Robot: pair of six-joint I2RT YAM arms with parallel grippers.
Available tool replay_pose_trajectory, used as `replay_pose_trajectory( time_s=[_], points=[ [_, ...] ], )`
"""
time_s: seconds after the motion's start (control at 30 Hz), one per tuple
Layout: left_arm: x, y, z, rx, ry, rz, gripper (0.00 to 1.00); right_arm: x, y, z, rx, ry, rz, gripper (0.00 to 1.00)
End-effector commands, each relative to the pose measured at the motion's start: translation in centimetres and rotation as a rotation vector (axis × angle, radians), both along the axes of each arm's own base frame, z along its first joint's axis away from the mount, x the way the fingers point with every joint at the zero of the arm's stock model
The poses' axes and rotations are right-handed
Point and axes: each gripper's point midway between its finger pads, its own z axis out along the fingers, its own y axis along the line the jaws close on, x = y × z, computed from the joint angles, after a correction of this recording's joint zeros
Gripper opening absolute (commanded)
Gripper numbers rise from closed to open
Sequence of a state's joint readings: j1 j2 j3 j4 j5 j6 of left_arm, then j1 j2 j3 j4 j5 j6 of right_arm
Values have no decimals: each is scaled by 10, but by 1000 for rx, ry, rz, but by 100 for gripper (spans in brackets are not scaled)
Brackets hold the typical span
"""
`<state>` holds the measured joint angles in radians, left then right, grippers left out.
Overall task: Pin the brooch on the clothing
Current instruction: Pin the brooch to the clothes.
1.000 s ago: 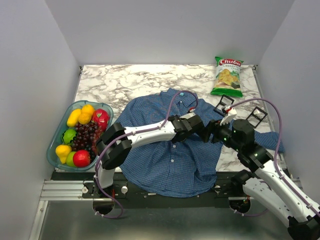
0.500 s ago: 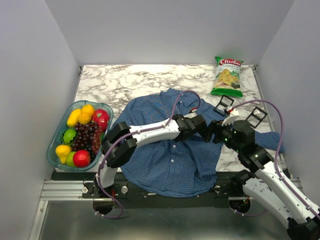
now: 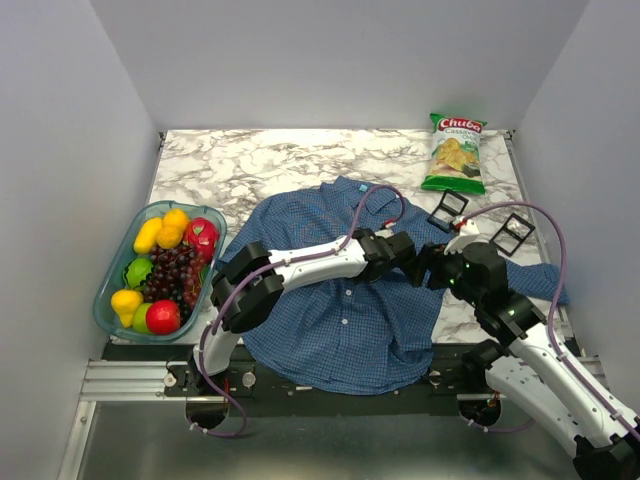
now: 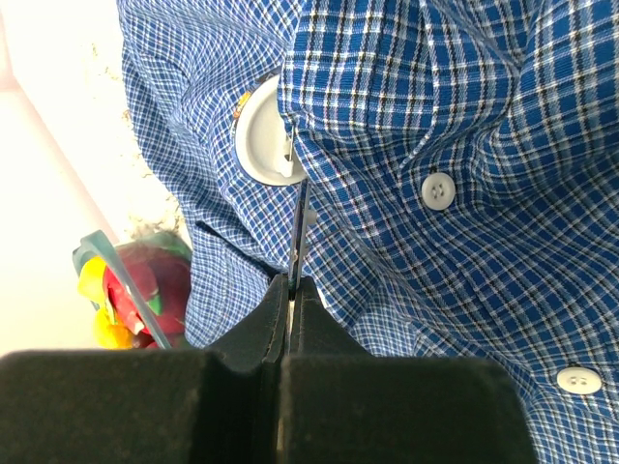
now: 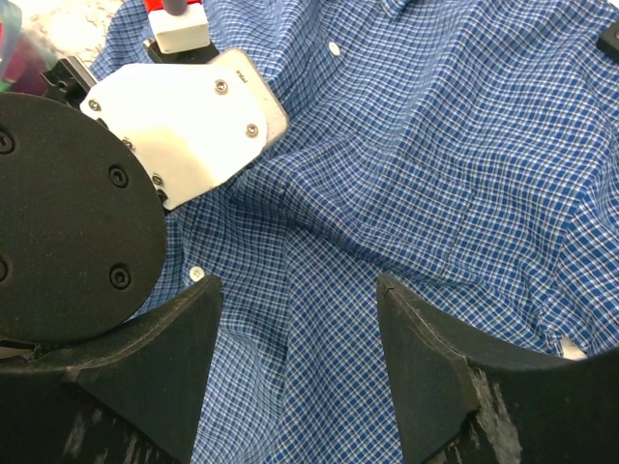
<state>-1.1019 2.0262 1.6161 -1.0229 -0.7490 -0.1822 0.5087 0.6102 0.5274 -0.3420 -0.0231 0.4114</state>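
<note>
The blue checked shirt [image 3: 340, 310] lies spread on the marble table, collar toward the back. In the left wrist view the brooch [image 4: 259, 145] shows as a round white disc tucked under a fold of the shirt [image 4: 464, 116] by the button placket. A thin dark pin [image 4: 300, 227] runs from the disc down into my left gripper [image 4: 290, 282], which is shut on it. In the top view my left gripper [image 3: 404, 262] is over the shirt's middle, just left of the buttons. My right gripper [image 5: 300, 285] is open and empty well above the cloth [image 5: 435, 174], close beside the left wrist [image 5: 193, 116].
A clear bowl of plastic fruit [image 3: 118, 300] stands at the left table edge. A green chips bag [image 3: 455, 152] lies at the back right. Two small black frames [image 3: 448, 210] [image 3: 511, 232] lie right of the shirt. A white button [image 4: 438, 190] sits near the pin.
My left arm has kept its gripper in place over the shirt, and its elbow has shifted right. The right arm has hardly moved.
</note>
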Motion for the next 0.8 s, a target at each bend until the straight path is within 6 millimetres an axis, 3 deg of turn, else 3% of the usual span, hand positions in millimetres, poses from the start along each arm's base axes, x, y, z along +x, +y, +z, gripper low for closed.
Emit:
replay_pose_trajectory(
  time_s=[0.0,0.47,0.77],
  points=[
    [-5,-23,-4,14,-32,-49,0,-4,23,25,86,-70,107,74],
    [-10,-42,-6,3,-16,-77,0,-5,23,22,83,-70,106,74],
    [-20,-57,-7,-109,34,-94,0,-6,23,19,81,-61,108,74]
  ],
)
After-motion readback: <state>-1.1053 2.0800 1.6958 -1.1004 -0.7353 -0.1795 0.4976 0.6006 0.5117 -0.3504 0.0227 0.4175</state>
